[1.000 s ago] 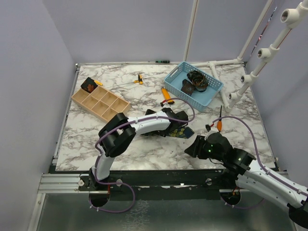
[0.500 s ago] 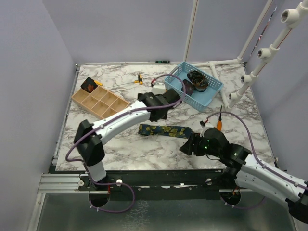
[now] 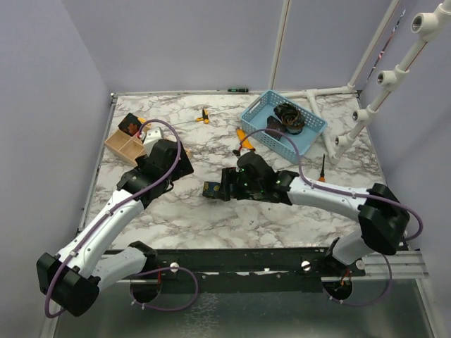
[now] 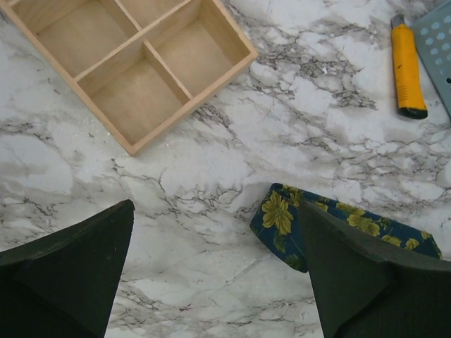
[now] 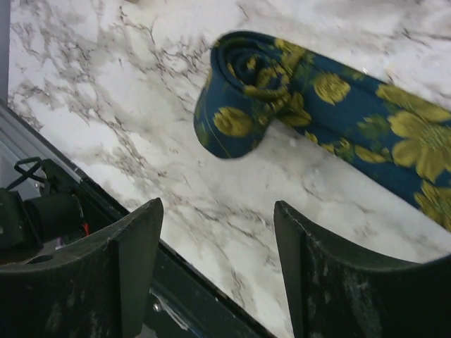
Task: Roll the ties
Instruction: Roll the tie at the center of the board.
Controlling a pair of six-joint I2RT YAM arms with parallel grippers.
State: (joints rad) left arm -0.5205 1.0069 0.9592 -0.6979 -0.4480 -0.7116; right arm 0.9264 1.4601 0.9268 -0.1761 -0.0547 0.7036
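Now the arms have swapped: left tool (image 4: 215, 211), wide open, has backed toward the left edge of the counter (image 3: 190, 215); right tool (image 5: 217, 211), jaws apart and empty, hovers over the coiled end of the tie (image 5: 310, 98) mid-counter, probably to continue rolling.

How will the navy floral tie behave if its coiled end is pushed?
Probably floppy: the floral tie lies limp and flat. Its loosely wound coiled end would likely squash or unwind if nudged. Being thin fabric, it would probably slide rather than roll.
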